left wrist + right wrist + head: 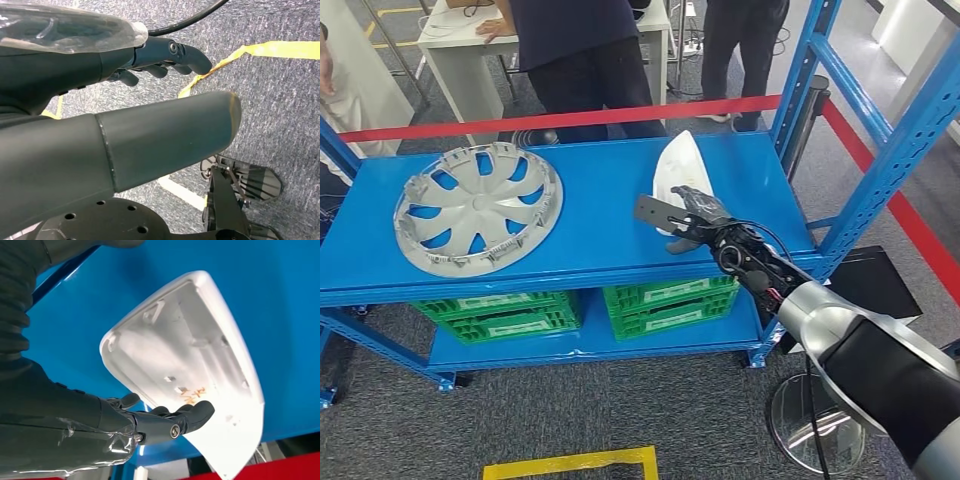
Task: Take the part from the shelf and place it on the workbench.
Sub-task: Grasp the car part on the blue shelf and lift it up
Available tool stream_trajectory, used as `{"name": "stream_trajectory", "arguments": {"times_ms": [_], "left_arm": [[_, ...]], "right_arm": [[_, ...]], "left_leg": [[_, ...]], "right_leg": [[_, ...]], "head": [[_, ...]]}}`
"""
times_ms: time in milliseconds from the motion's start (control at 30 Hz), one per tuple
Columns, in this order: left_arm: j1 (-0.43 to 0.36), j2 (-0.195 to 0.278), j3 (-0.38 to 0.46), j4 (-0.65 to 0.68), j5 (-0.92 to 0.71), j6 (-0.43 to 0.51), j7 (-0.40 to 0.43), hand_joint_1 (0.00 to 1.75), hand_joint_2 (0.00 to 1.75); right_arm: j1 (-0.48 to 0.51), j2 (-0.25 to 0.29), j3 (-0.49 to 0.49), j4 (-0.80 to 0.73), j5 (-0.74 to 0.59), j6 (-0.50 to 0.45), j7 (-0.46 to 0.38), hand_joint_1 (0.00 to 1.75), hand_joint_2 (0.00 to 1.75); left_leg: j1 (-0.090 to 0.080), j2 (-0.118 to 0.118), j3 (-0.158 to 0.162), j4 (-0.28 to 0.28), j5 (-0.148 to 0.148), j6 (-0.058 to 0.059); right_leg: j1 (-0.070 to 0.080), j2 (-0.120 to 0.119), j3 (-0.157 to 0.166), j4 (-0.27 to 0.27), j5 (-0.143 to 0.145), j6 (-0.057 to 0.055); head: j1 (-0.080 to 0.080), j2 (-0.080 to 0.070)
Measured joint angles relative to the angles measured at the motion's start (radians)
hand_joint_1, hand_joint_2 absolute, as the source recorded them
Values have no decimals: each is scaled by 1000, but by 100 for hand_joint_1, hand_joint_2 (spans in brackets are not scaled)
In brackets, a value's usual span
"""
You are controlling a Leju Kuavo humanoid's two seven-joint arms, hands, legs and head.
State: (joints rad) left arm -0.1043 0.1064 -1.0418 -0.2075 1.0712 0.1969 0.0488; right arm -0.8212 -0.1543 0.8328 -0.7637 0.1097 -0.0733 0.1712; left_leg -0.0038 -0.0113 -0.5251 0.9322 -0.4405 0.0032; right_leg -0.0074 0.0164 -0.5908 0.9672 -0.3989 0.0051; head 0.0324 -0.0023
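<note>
Head view, right hand (pixel 695 212) at white part (pixel 682 165), shelf (pixel 607 215) front edge

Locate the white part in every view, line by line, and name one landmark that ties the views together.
Head view: the white part lies on the blue shelf, right of centre, just beyond the right hand.
Left wrist view: not in it; this camera looks at grey carpet.
Right wrist view: it sits mid-picture, hollow underside showing.
Shared landmark: the blue shelf under the part, in head and right wrist views.
</note>
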Motion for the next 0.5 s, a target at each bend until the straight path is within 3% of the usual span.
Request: {"name": "stream_trajectory", "arguments": {"times_ms": [500], "left_arm": [[0, 0, 0, 0, 0, -2, 0, 0, 0]], "right_arm": [[3, -16, -3, 67, -74, 16, -55, 0, 175]], "left_leg": [[0, 0, 0, 0, 0, 0]], "right_leg": [[0, 0, 0, 0, 0, 0]], "head": [[0, 0]]}}
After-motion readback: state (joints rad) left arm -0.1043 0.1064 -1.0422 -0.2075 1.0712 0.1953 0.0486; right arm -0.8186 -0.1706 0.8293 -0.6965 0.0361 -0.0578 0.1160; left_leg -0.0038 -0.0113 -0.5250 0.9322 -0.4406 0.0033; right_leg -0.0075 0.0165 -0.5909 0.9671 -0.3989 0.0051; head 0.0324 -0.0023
